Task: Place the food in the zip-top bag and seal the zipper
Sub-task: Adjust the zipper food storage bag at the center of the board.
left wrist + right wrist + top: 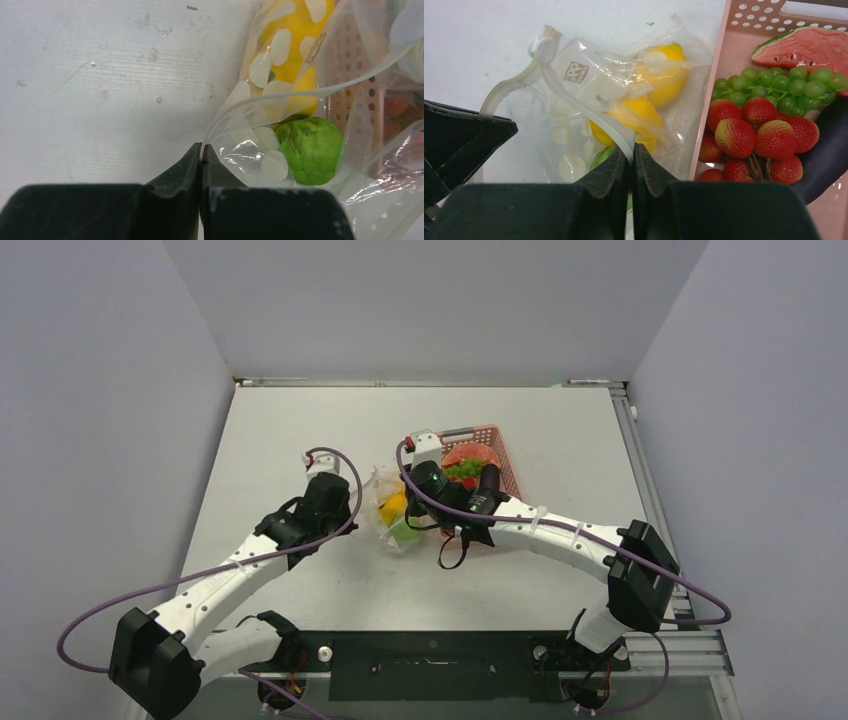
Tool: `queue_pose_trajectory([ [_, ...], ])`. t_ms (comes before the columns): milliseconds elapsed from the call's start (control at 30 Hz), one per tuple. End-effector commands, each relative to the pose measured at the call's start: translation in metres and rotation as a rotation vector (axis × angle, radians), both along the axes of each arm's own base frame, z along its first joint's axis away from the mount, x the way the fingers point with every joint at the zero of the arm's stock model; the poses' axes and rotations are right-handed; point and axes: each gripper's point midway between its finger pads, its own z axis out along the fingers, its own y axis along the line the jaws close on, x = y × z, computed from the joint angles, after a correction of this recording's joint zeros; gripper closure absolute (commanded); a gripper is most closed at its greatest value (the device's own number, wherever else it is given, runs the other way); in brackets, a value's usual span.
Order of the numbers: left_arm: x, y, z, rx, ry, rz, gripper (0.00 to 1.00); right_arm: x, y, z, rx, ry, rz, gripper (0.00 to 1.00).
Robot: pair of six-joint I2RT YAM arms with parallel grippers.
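Observation:
The clear zip-top bag [395, 515] lies mid-table and holds a yellow lemon [664, 70], a yellow bell pepper [634, 115] and a green lime-like piece [310, 150]. My left gripper [201, 147] is shut on the bag's left edge; in the top view it [365, 508] sits just left of the bag. My right gripper [630, 150] is shut on the zipper [615, 134], a white strip arcing from its slider [544, 45] to my jaws. A red strawberry-like cluster [759, 137] and the dark purple eggplant [829, 145] lie in the pink basket [711, 105].
The pink basket [508, 465] stands right of the bag, touching it, and also holds green grapes [784, 85] and a watermelon slice [804, 47]. My left gripper's black body [454, 145] shows at the left of the right wrist view. Walls close the table on three sides.

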Motion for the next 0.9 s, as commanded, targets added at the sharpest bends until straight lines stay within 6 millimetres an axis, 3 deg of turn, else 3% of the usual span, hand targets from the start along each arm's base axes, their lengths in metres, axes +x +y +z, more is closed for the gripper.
queue_pose_trajectory([
  [0, 0.024, -0.024, 0.057, -0.164, -0.146, -0.010, 1.00, 0.006, 0.003, 0.038, 0.083, -0.056, -0.016, 0.95],
  [267, 0.026, -0.013, 0.144, -0.136, -0.303, -0.049, 1.00, 0.006, 0.004, 0.109, 0.174, -0.153, 0.004, 0.95],
  [400, 0.022, -0.005, 0.159, -0.121, -0.333, -0.045, 1.00, 0.003, 0.004, 0.136, 0.220, -0.195, 0.019, 0.95],
  [533, 0.019, -0.004, 0.134, -0.117, -0.284, -0.031, 1.00, 0.006, 0.007, 0.119, 0.192, -0.178, 0.014, 0.95],
  [733, 0.012, -0.003, 0.069, -0.126, -0.164, 0.012, 1.00, 0.006, 0.017, 0.054, 0.129, -0.082, 0.019, 0.95],
  [867, 0.012, -0.004, 0.062, -0.137, -0.141, 0.010, 1.00, 0.003, 0.022, 0.030, 0.108, -0.034, 0.032, 0.95],
])
